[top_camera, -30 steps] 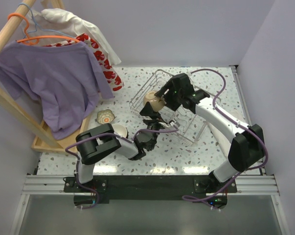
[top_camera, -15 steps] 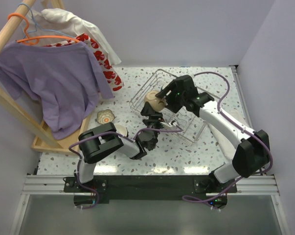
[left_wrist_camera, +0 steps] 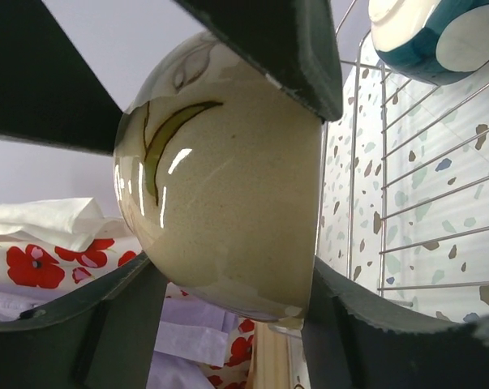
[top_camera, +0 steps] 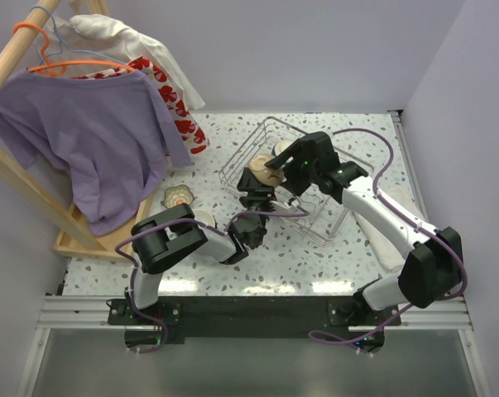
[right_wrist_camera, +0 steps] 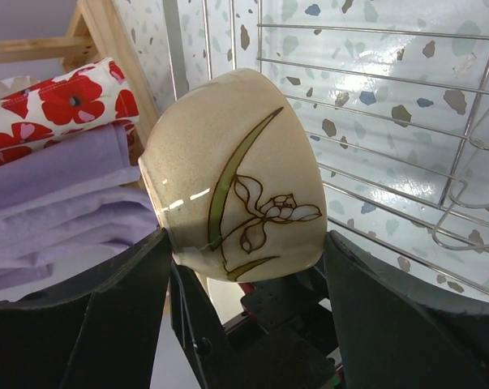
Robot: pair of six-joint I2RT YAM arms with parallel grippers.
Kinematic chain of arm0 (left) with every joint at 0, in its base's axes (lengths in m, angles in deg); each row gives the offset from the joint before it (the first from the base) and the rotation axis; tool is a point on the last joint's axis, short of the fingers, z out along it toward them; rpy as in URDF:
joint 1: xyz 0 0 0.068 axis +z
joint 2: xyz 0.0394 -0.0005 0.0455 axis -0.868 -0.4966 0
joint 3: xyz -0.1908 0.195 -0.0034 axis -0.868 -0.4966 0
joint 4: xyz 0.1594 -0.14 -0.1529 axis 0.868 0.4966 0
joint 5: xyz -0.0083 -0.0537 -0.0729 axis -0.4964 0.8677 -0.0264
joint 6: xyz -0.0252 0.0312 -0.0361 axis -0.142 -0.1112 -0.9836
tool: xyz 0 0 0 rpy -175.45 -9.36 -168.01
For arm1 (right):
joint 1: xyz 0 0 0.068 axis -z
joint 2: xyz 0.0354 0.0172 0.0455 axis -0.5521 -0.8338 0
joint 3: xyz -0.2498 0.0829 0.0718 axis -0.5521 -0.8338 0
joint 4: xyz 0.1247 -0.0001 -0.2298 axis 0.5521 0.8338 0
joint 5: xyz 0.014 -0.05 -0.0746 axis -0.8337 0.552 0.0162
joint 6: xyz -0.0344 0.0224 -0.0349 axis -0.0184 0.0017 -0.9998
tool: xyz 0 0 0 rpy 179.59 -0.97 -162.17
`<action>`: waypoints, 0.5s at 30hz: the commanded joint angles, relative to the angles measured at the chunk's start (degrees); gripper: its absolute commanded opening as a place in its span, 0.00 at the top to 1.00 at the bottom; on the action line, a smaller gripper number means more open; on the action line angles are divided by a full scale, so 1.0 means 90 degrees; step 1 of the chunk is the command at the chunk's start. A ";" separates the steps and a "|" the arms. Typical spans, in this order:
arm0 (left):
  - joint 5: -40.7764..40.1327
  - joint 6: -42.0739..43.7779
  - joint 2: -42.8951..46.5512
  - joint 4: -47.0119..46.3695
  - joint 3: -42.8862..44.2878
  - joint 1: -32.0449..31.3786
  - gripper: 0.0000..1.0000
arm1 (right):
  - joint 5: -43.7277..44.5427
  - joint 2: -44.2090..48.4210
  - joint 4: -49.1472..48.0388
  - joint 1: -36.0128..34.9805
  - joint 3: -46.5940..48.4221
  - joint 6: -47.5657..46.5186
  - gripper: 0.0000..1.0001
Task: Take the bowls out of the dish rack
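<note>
Since the earlier frame the left claw [left_wrist_camera: 228,275] has moved sideways and narrowed around the tan bowl [left_wrist_camera: 228,162]. Its fingers lie against both sides, but I cannot tell if the grip is firm. The tan bowl hangs sideways over the rack's [top_camera: 268,122] near-left edge, likely a handover, and the right claw [right_wrist_camera: 244,243] clamps it so it won't drop.

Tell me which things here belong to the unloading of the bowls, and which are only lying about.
Belong to the job: dish rack; tan bowl; teal-and-white bowl; patterned bowl and pale bowl on the table.

Lying about: purple shirt; red-flowered cloth; white garment; orange hanger; wooden clothes stand.
</note>
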 commanded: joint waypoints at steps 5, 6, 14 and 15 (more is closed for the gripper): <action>0.0285 -0.0567 0.0615 -0.3662 -0.0315 -0.0144 0.47 | -0.0187 0.0173 -0.0857 0.0010 0.0037 0.0321 1.00; 0.0275 -0.0636 0.0635 -0.3661 -0.0345 -0.0154 0.47 | -0.0167 0.0153 -0.0887 0.0010 0.0047 0.0330 1.00; -0.0096 -0.1872 0.1377 -0.3116 -0.0959 -0.0251 0.25 | -0.0050 -0.0110 -0.0995 0.0137 0.0212 -0.0031 1.00; -0.0116 -0.2099 0.1523 -0.2738 -0.1057 -0.0251 0.22 | -0.0050 -0.0130 -0.0994 0.0157 0.0232 -0.0079 1.00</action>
